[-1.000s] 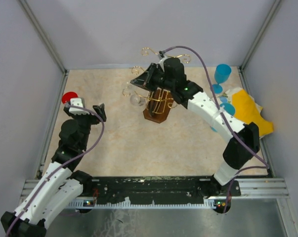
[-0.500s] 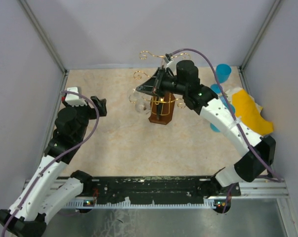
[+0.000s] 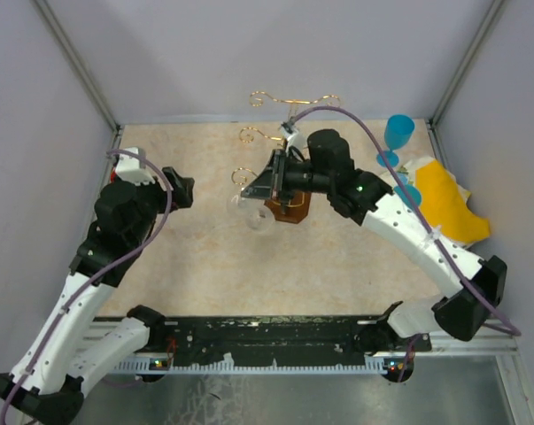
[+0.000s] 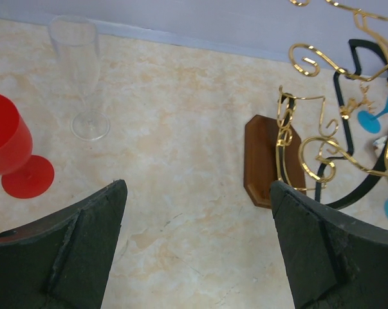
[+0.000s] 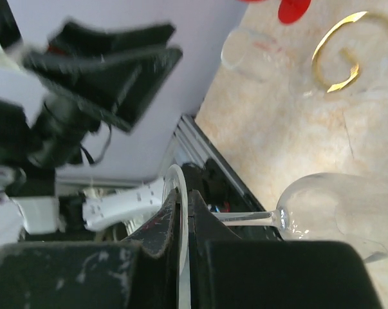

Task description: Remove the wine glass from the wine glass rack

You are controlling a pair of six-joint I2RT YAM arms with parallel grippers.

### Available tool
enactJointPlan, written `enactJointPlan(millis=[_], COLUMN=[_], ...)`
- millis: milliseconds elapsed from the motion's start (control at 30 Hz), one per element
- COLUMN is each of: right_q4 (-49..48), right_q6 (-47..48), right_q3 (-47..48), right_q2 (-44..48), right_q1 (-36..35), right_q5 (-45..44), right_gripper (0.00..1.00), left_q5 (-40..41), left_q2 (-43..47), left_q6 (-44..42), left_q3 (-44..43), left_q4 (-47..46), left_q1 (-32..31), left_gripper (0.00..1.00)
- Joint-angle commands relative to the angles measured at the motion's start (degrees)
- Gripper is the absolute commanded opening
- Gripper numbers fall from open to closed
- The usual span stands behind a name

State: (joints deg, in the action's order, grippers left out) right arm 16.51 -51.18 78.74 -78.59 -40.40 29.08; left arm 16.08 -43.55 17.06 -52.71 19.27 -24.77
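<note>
Well, the table (image 3: 205,266) was the biggest thing. The right arm (image 3: 408,230) reached in from 4 o'clock, and the left arm (image 3: 116,230) waited by the 9 o'clock edge. The gold rack (image 3: 289,211) stood a little toward 12 o'clock from the middle of the table. A yellow cloth (image 3: 448,204) lay at 3 o'clock, well apart from the work.

The wine glass (image 3: 249,212) was tipped on its side in the air, just beside the rack at its 8 o'clock. It looked free of the nearest gold hook (image 3: 240,173), but I could not tell for sure.

The left pincer (image 4: 195,190) had its fingers wide apart and held nothing. The right pincer (image 5: 181,206) was squeezed together on the thin round foot of the wine glass.

I think the job was nearly done, and the step in hand was carrying the glass away. To do it well, the squeeze should stay firm, because a thin foot can slip. The glass should go slowly toward 8 o'clock, away from the hooks. It should also stay away from the red cup (image 4: 7,148) and the tall clear glass (image 4: 78,71).
</note>
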Motion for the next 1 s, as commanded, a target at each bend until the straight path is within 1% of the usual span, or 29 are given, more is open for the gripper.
enactJointPlan(millis=[0,100,200,267,367,467,533,600,667,733,800,833,967], right_q4=[9.3,16.5,24.1,29.0,38.7,45.9,49.7,51.3,50.9,49.3,50.7,51.9,62.5], right_q6=[12.6,20.0,26.9,30.3,35.0,36.0,35.2,33.5,30.8,30.3,27.7,25.9,13.4], right_q3=[3.5,4.9,7.6,8.8,10.4,9.6,7.6,5.3,3.5,2.6,2.5,2.5,3.3], right_q2=[8.2,10.5,10.6,8.8,3.1,-3.9,-8.7,-12.2,-14.3,-15.5,-19.5,-22.0,-30.3], right_q1=[-7.4,-14.0,-21.7,-27.4,-36.3,-41.7,-43.7,-44.5,-44.6,-44.6,-44.5,-44.5,-44.6], right_q5=[-4.9,-13.5,-25.2,-36.6,-54.1,-70.2,-80.2,-87.3,-91.7,-94.4,-98.3,-100.0,-104.4], right_gripper=[0.0,0.0,0.0,0.0,0.0,0.0,0.0,0.0,0.0,0.0,0.0,0.0,0.0], left_q5=[-4.1,-7.0,-8.4,-9.2,-10.8,-11.1,-9.8,-8.8,-7.7,-7.2,-6.8,-6.7,-6.4], left_q2=[-2.6,-4.1,-4.0,-4.0,-5.9,-7.5,-7.7,-7.2,-6.8,-6.8,-7.0,-7.0,-7.0], left_q6=[4.3,7.0,8.2,8.8,9.5,9.0,8.7,8.3,8.0,7.5,7.2,7.0,6.5], left_q3=[-8.4,-13.0,-15.0,-15.9,-18.7,-21.2,-22.3,-23.0,-23.8,-24.8,-25.3,-25.4,-25.7], left_q4=[10.7,17.5,20.4,21.5,23.9,25.6,27.1,27.4,27.8,28.5,29.0,29.1,28.9], left_q1=[-0.4,-0.4,-0.4,-0.4,-0.4,-0.4,-0.4,-0.4,-0.4,-0.4,-0.4,-0.4,-0.4], left_gripper=[0.97,0.97,0.97,0.97,0.97,0.96,0.96,0.97,0.97,0.98,0.98,0.98,0.98])
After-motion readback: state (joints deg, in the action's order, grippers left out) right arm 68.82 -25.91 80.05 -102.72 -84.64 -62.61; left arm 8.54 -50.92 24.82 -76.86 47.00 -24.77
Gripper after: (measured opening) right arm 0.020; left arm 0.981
